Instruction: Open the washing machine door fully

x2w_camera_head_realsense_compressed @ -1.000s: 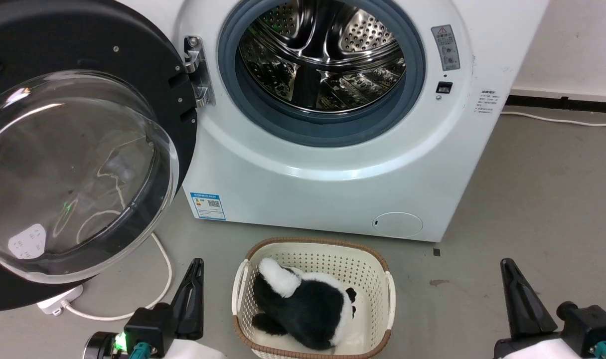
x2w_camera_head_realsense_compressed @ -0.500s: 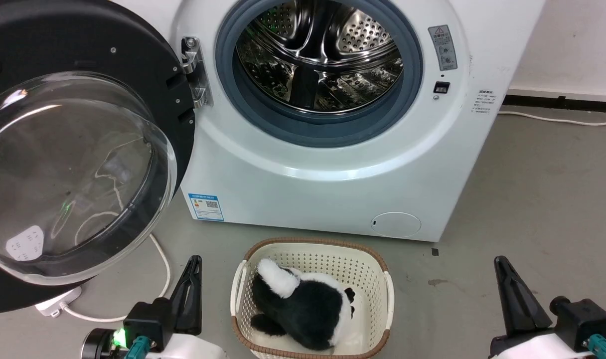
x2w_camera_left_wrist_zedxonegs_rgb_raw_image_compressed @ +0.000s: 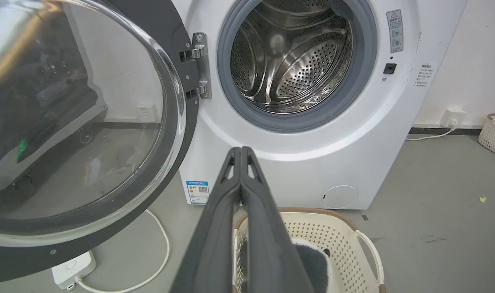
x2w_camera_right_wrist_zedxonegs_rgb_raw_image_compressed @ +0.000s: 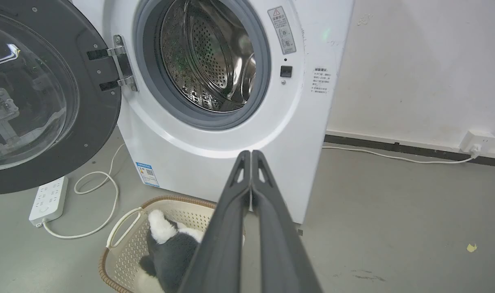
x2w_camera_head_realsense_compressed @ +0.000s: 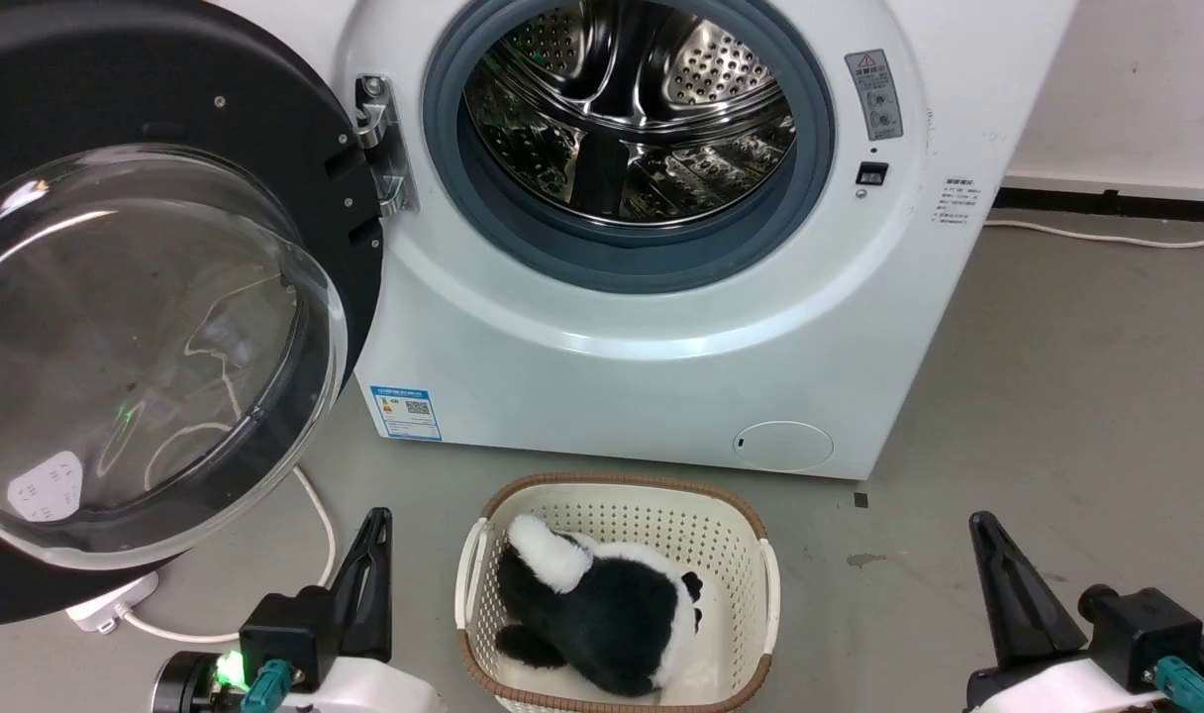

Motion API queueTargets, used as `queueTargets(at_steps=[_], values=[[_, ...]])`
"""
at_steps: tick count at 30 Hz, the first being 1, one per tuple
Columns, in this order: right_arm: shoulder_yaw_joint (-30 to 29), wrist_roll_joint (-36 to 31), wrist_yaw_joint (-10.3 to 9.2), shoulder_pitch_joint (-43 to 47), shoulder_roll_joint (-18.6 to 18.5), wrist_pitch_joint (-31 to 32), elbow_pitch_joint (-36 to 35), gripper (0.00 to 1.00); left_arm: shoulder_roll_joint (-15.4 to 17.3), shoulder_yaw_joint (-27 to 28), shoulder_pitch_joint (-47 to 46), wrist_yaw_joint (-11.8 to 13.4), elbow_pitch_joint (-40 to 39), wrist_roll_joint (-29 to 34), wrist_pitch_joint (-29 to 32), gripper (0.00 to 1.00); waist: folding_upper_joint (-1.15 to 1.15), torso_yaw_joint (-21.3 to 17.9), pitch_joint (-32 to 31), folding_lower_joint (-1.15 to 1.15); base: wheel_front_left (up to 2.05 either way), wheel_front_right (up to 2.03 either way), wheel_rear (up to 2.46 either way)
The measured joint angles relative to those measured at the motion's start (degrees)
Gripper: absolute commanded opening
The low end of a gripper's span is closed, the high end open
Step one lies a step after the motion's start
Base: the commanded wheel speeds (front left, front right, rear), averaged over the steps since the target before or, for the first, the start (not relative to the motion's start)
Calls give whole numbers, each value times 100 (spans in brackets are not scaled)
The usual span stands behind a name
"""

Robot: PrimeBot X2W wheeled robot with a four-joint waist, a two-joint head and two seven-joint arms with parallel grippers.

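Note:
The washing machine door (x2w_camera_head_realsense_compressed: 137,327), a big black disc with a bulging clear glass bowl, stands swung wide to the left on its steel hinge (x2w_camera_head_realsense_compressed: 379,149); it also fills the left of the left wrist view (x2w_camera_left_wrist_zedxonegs_rgb_raw_image_compressed: 76,134) and right wrist view (x2w_camera_right_wrist_zedxonegs_rgb_raw_image_compressed: 40,93). The steel drum (x2w_camera_head_realsense_compressed: 627,119) lies exposed. My left gripper (x2w_camera_head_realsense_compressed: 376,525) is shut and holds nothing, low at the left beside the basket, well apart from the door. At the lower right my right gripper (x2w_camera_head_realsense_compressed: 978,530) is shut too, nothing in it.
A cream basket (x2w_camera_head_realsense_compressed: 622,495) holding a black-and-white plush toy (x2w_camera_head_realsense_compressed: 602,609) sits on the floor before the machine, between my grippers. A white power strip (x2w_camera_head_realsense_compressed: 107,604) and its cable (x2w_camera_head_realsense_compressed: 320,515) lie under the door. Bare grey floor spreads to the right.
The whole head view has shifted slightly, so the camera moved. Both grippers sit a little further left in view. The door stays where it was.

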Motion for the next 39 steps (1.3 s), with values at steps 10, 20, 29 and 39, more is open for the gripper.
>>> queueTargets(at_steps=[10,20,29,39], values=[[30,-63,0,-112,0,138,2,0,-21,77,-19,-19,-4,85,134,0,0,-26,-6,0,0,0,0],[55,-149,0,-120,0,250,4,0,-32,180,-24,-62,-8,152,252,0,0,-48,-10,0,0,0,0],[78,-201,0,-214,0,352,9,0,-54,236,-65,-93,-12,212,354,0,0,-68,-14,0,0,0,0],[111,-252,0,-229,0,460,11,0,-87,324,-110,-112,-18,300,461,0,0,-89,-19,0,0,0,0]])
